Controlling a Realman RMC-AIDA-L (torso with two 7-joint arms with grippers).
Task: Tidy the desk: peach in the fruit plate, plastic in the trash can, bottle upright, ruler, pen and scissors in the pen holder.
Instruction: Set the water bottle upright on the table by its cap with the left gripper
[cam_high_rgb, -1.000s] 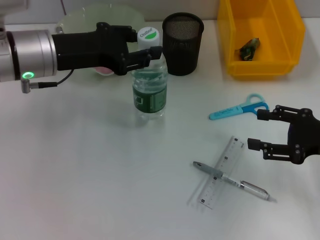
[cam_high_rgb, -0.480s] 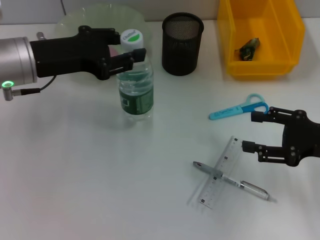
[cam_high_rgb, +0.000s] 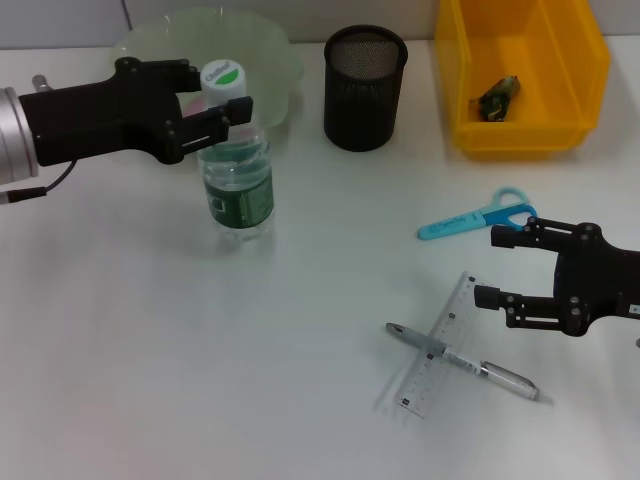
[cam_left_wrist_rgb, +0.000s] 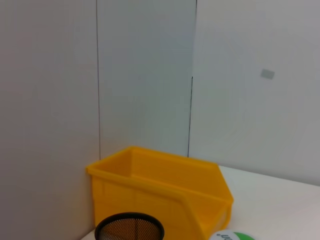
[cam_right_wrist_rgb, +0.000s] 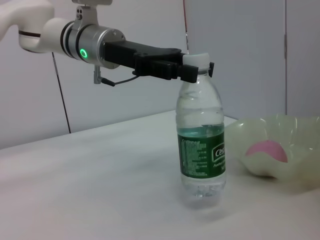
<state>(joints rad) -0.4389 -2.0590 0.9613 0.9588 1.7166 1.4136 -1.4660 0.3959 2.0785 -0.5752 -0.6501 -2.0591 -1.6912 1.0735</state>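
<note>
The left gripper (cam_high_rgb: 205, 110) holds the bottle (cam_high_rgb: 236, 175) by its neck, fingers closed just under the white-and-green cap, and over the last second it has carried the bottle leftward across the table, away from the black mesh pen holder (cam_high_rgb: 365, 88) and to a spot in front of the pale green fruit plate (cam_high_rgb: 270, 40). In the right wrist view the bottle stands upright with its base apparently on the table, though contact there is hard to confirm. The pink peach (cam_right_wrist_rgb: 267, 151) already lies in the plate, and a scrap of plastic (cam_high_rgb: 498, 96) sits in the yellow trash can (cam_high_rgb: 520, 135).

Meanwhile the right gripper (cam_high_rgb: 492, 268) has crept left, jaws spread wide and empty, between the blue scissors (cam_high_rgb: 478, 217) and the clear ruler (cam_high_rgb: 440, 345), which lies crossed under the pen (cam_high_rgb: 465, 364). The bottle step is still under way, with the bottle still being carried; the stationery trio remains untouched, and the right arm seems set to begin on it.
</note>
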